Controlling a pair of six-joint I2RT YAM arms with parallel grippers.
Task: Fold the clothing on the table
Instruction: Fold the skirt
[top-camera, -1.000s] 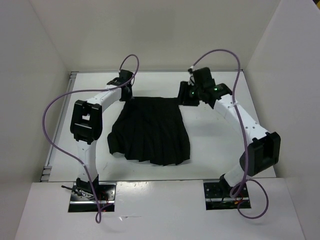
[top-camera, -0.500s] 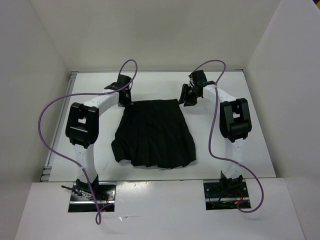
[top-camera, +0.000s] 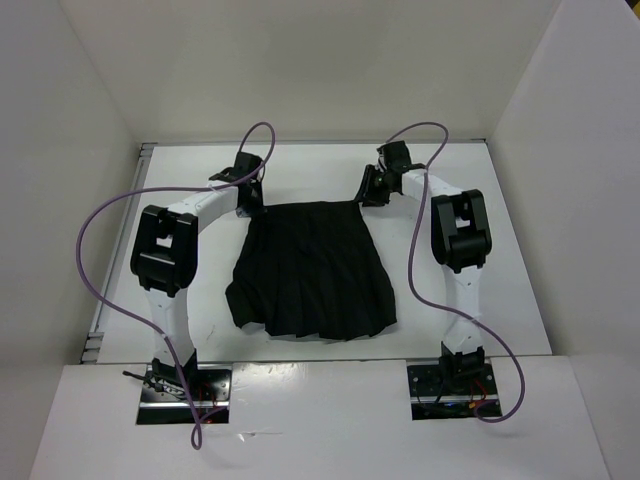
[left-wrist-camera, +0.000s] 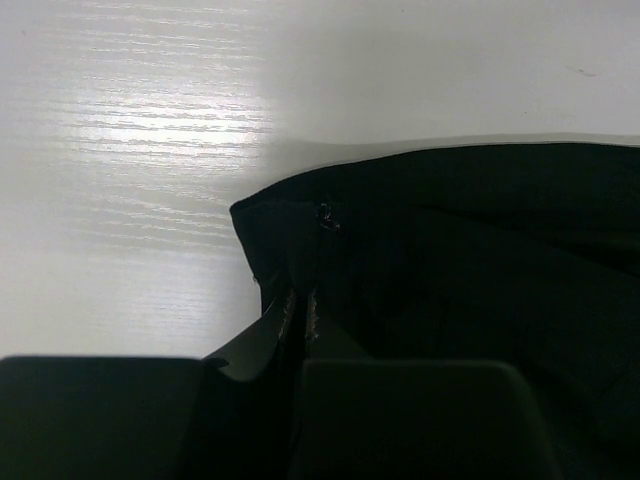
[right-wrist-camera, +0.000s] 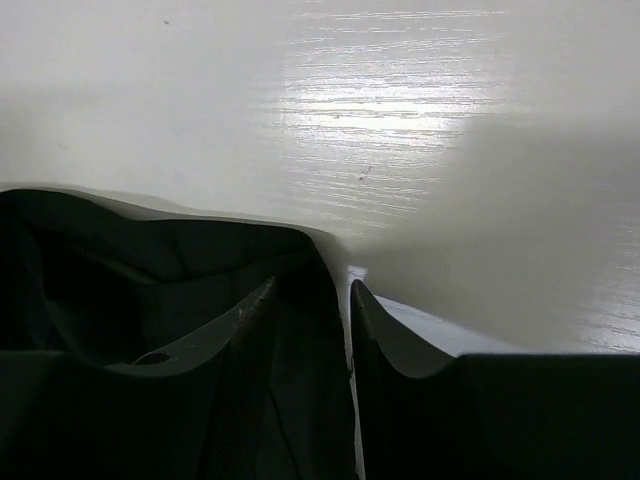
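White surface (top-camera: 310, 170) bearing black clothing (top-camera: 310, 270), spread flat; left end effector (left-wrist-camera: 300, 303) clamped on far left corner; right end effector (right-wrist-camera: 313, 290) parted, straddling far right corner.

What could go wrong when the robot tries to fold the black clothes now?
The right gripper is open with only the very edge of the clothing between its jaws, so it might close on too little and slip off. The left gripper is shut on just a small corner, which could pull free on lifting. If one side lets go, the fold may come out crooked.
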